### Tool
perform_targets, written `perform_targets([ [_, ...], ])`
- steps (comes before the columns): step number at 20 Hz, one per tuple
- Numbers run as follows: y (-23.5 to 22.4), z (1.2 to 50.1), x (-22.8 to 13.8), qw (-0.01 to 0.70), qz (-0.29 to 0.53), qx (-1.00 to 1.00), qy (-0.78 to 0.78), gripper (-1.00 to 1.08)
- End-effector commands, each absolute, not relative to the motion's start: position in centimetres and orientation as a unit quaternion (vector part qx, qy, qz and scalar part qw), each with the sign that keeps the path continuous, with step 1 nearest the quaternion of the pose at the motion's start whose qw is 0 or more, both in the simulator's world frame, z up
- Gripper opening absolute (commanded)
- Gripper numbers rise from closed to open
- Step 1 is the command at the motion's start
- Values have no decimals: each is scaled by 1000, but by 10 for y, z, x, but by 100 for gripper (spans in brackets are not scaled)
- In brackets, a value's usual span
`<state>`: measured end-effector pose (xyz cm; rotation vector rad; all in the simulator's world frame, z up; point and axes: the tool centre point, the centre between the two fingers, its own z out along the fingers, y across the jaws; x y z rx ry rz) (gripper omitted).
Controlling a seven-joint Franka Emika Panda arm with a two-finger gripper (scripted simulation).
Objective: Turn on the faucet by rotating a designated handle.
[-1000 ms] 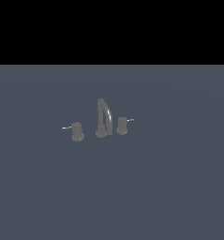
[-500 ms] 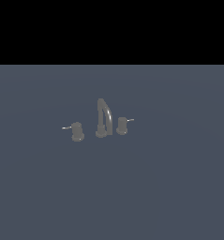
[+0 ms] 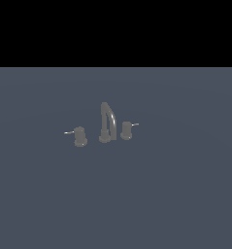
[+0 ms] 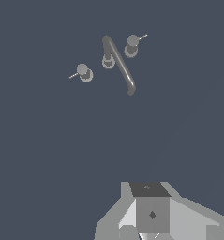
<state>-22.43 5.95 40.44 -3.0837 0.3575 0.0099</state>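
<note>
- No brand, label or writing can be read anywhere.
- One small dull-grey metal faucet (image 3: pixel 107 122) with an arched spout stands on the flat slate-blue surface (image 3: pixel 175 194).
- Two squat knobs flank it: the grey cylindrical handle (image 3: pixel 79 136) with the longer pale lever at the exterior view's left, and one twin knob (image 3: pixel 126 130) at its right.
- One grey gripper (image 4: pixel 148 234) is well apart from the faucet; whether its fingers are apart or together cannot be told.
</note>
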Motion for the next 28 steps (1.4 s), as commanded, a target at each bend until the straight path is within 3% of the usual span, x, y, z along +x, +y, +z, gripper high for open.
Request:
perform_targets([
  [1, 71, 389, -217, 18, 3, -990, 140, -100],
  [28, 162, 234, -112, 16, 3, -927, 375, -100],
])
